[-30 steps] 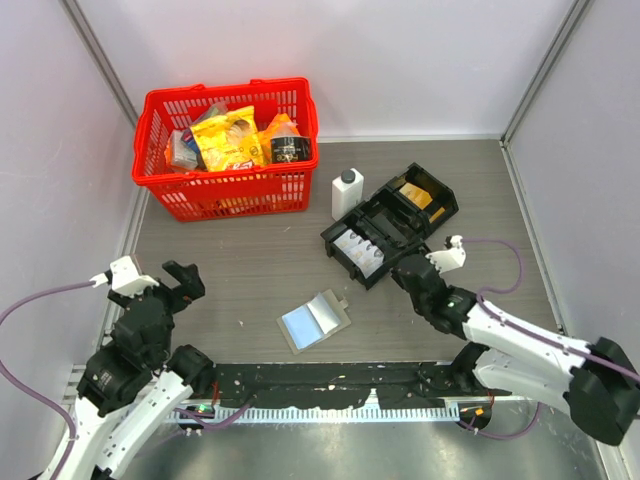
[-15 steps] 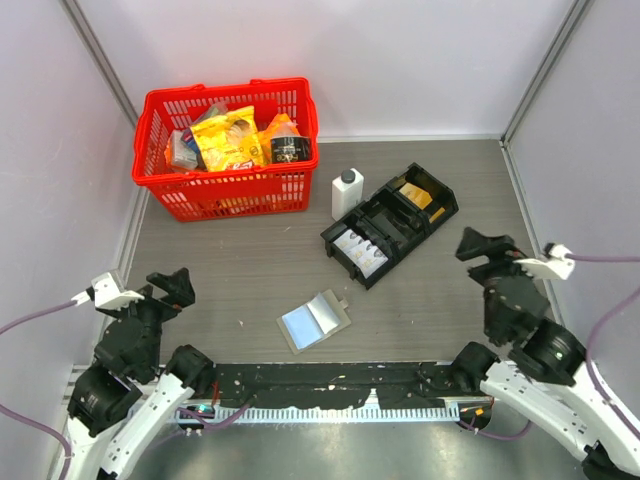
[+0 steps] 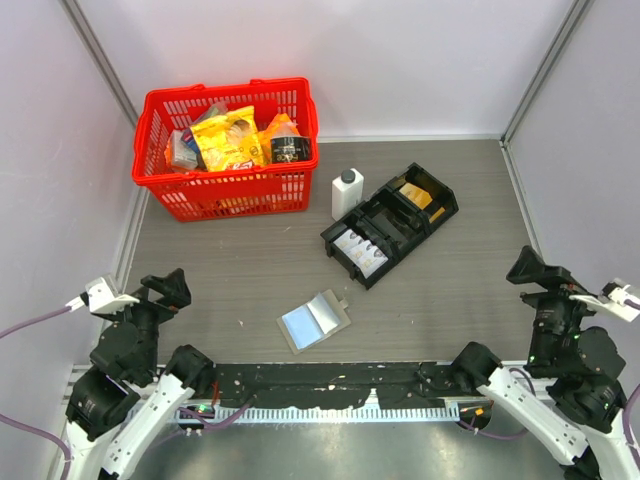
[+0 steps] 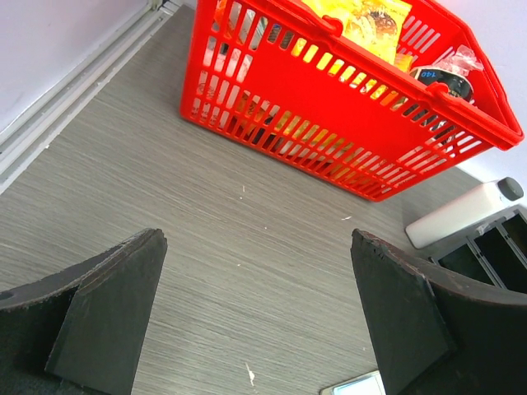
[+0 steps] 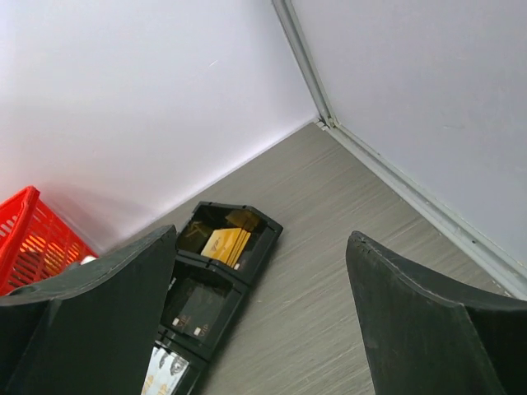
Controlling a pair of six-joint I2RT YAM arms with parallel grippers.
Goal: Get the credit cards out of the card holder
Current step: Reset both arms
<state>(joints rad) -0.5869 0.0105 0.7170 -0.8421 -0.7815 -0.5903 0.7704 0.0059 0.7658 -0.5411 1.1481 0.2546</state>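
The card holder (image 3: pixel 313 320) lies opened flat on the grey table (image 3: pixel 450 290), pale blue panel up, near the front edge between the two arms — the black tray (image 3: pixel 390 225) sits beyond it. The left gripper (image 4: pixel 257 239) and right gripper (image 5: pixel 262 237) both hang with jaws spread wide and empty — each well apart from the card holder.

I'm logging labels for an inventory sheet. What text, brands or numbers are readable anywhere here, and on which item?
Nothing reads with certainty.
On the yellow snack bag in the red plastic basket: printing too blurred.
On the black round container in that basket: pale label, characters too small.
On the pale cards in the black compartmented tray: print too small.
On the white bottle and the grey-tan card holder: no text visible.
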